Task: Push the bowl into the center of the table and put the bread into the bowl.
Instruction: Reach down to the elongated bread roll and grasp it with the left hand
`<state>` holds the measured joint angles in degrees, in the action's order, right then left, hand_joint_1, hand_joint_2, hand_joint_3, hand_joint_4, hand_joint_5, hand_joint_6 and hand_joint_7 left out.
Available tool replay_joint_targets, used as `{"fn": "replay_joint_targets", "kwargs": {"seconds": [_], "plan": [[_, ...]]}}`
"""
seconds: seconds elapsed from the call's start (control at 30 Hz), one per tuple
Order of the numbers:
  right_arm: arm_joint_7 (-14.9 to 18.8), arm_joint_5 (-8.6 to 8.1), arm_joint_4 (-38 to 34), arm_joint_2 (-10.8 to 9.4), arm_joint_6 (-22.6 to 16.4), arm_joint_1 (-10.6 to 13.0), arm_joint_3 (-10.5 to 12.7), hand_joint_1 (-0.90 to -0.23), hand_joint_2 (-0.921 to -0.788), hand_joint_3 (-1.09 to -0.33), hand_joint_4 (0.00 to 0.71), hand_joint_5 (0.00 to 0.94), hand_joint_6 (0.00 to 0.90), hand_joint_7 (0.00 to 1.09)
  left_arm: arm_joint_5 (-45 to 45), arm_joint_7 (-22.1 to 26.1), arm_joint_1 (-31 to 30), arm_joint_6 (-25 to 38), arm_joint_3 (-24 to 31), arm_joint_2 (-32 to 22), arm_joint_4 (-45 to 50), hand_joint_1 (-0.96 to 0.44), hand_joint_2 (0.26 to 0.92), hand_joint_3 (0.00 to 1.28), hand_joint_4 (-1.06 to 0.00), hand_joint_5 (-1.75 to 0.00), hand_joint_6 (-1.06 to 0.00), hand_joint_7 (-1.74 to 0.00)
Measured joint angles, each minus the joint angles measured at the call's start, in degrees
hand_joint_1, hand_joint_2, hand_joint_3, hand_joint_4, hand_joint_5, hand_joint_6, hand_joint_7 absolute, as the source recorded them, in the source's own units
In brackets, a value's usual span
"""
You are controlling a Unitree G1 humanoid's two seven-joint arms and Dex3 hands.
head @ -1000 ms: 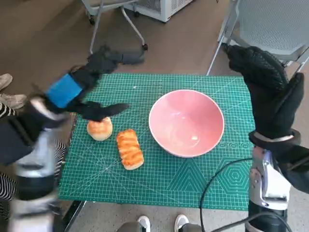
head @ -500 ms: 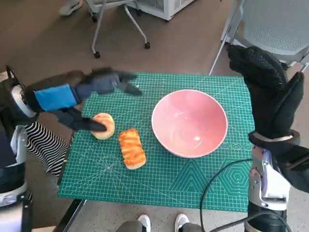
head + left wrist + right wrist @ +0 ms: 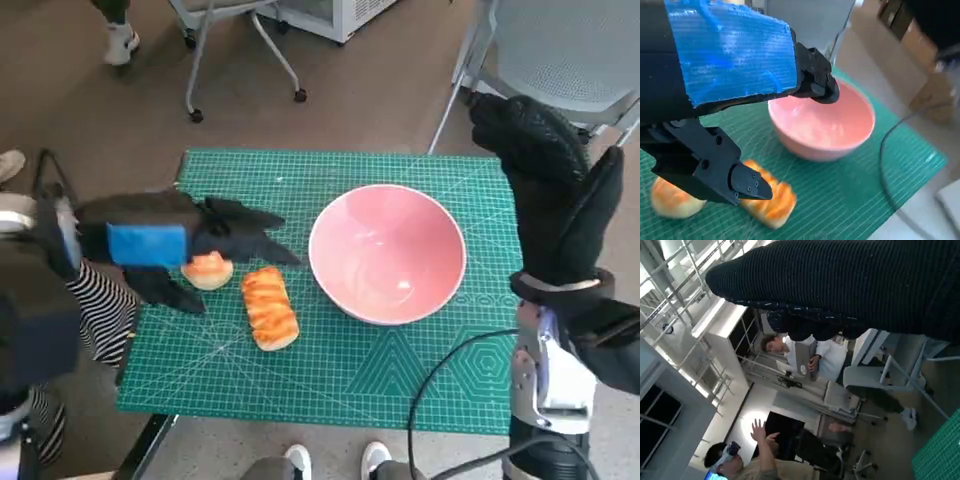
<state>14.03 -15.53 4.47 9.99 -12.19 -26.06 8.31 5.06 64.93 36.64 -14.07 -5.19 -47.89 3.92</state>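
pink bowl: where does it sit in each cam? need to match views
Head view: pink bowl right of centre on the green mat, with the long bread to its left.
Left wrist view: the bowl is mid-frame, beyond the left robot hand.
Right wrist view: not in it; a corner of the mat shows.
Shared landmark: the green mat.

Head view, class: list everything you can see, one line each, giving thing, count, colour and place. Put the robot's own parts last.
Cutting mat: one, green, covering the table.
Bowl: one, pink, empty, right of the mat's middle.
Long bread: one, golden, left of the bowl.
Round bun: one, pale golden, partly under the left hand.
Chairs: two, grey, beyond the table.
Cable: one, black, near right.
Left hand: one, black with blue tape, over the bun.
Right hand: one, black glove, raised at right.
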Motion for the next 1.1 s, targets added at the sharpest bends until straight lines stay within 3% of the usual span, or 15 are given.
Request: {"fn": "replay_joint_targets", "kwargs": {"seconds": [0.5, 0.87, 1.1], "plan": [[0.01, -0.10, -0.01, 0.01, 0.02, 0.17, 0.27, -0.693, -0.921, -0.632, 0.231, 0.011, 0.130, 0.54, -5.26, -1.33, -3.75, -17.86, -5.98, 4.75, -13.30, 0.02, 0.765, 0.02, -0.27, -0.01, -0.46, -0.03], [0.01, -0.08, 0.01, 0.06, 0.01, 0.33, 0.34, -0.695, -0.921, -0.639, 0.228, 0.007, 0.131, 0.54, -9.28, -3.75, -3.55, -22.77, -8.05, 5.88, -18.27, 0.00, 0.774, 0.02, -0.29, -0.01, -0.46, -0.02], [0.02, 0.06, 0.04, 0.24, -0.11, 0.83, 0.39, -0.694, -0.921, -0.655, 0.227, 0.006, 0.128, 0.54, -15.39, -9.30, -2.26, -28.06, -10.66, 9.08, -24.94, 0.00, 0.781, 0.02, -0.31, -0.01, -0.46, -0.02]]}}
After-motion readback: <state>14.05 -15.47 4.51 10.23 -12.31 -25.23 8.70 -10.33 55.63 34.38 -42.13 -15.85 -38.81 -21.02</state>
